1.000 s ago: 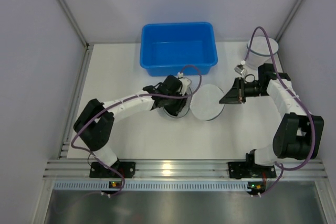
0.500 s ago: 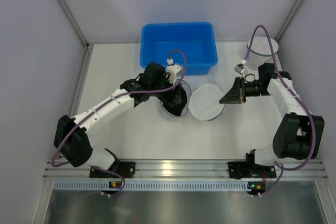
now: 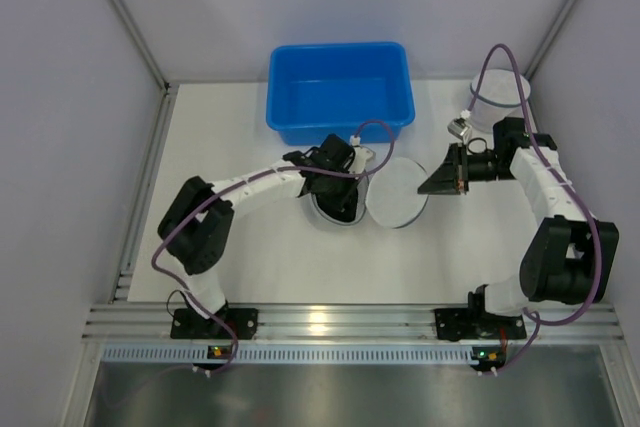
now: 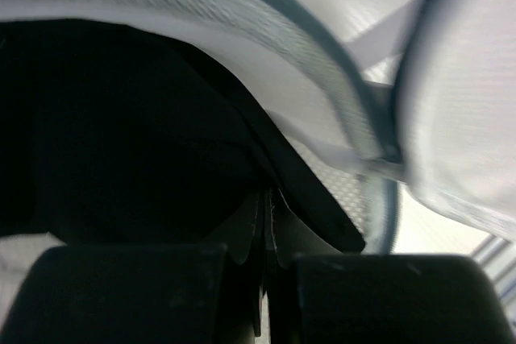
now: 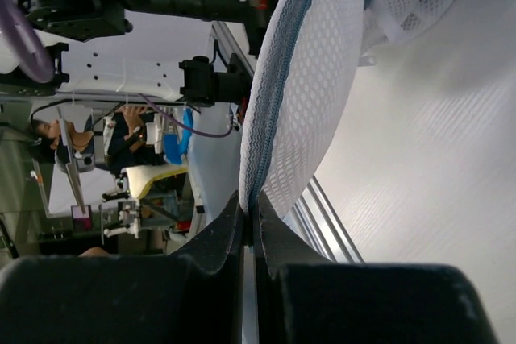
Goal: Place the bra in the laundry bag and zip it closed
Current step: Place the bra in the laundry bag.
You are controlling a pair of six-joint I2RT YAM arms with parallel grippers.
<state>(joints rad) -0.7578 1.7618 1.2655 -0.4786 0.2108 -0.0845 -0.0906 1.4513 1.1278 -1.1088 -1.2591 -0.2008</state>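
Your left gripper is down inside the open half of the laundry bag, which lies about the middle of the tabletop, just on the near side of the blue bin at the far edge. Its jaws are closed right up, tips against the black bra. Whether a fold of fabric is pinched between them, you cannot tell from the wrist view. The bra sits in that open half, dark against the white mesh.

Your right gripper is clamped on the grey-blue rim of the bag's round flap, holding it tipped up and away from the opening.

The step in hand looks like tucking the bra fully in. Press the fabric down and toward the centre of the bag, so that no strap or cup edge lies over the rim where the zip must run. Check the black edge near the hinge side, as it sits close to the rim. Before you lift out, open the left jaws slightly so nothing is dragged out with them. Hold the flap up until that arm is out.
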